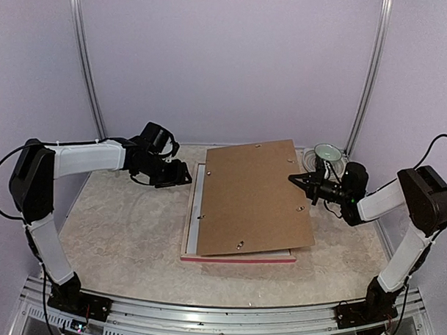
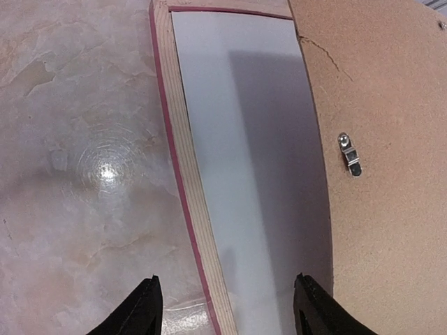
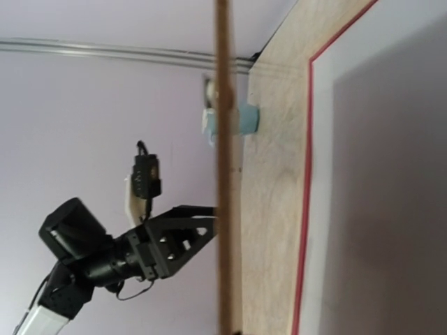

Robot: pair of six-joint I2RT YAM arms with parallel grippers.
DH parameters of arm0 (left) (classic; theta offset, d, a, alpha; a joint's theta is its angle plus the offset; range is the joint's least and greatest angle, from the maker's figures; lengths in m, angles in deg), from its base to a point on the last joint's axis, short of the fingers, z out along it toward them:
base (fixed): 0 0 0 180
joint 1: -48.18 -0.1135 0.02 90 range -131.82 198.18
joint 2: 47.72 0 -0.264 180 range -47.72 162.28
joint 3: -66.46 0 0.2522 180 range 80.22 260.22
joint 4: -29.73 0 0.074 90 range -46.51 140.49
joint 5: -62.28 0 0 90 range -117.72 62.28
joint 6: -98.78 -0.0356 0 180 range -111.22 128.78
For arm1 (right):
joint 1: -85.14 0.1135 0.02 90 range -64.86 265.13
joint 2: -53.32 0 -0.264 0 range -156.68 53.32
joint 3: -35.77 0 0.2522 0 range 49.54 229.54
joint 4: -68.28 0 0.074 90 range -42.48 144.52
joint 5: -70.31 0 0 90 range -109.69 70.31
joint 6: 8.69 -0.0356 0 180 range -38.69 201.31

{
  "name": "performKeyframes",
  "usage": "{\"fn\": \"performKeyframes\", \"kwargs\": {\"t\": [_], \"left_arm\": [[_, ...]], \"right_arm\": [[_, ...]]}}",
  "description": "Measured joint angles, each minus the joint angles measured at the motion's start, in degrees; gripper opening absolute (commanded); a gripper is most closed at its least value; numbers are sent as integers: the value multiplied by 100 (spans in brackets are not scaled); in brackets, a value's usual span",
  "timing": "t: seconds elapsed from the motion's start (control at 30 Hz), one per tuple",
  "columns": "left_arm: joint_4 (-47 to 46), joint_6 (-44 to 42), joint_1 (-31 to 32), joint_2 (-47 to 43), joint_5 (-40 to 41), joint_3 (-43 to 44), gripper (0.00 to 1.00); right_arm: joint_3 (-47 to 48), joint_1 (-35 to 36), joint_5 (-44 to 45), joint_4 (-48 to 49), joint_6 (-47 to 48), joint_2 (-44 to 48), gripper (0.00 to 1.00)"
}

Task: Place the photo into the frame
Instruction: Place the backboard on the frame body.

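- While the pink frame (image 1: 235, 257) lies back-up on the table (image 1: 126, 230), a white sheet (image 2: 237, 139) shows inside it, partly under the brown backing board (image 1: 255, 198).
- Left gripper (image 2: 229, 310) hangs spread above the frame's left rail.
- Right gripper (image 1: 295, 179), pressed together, sits at the board's right edge.
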Motion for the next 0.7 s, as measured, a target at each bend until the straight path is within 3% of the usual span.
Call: {"fn": "performKeyframes", "kwargs": {"t": [0.7], "left_arm": [[643, -409, 629, 319, 195, 109, 63]], "right_arm": [[44, 149, 22, 592, -256, -146, 0]]}}
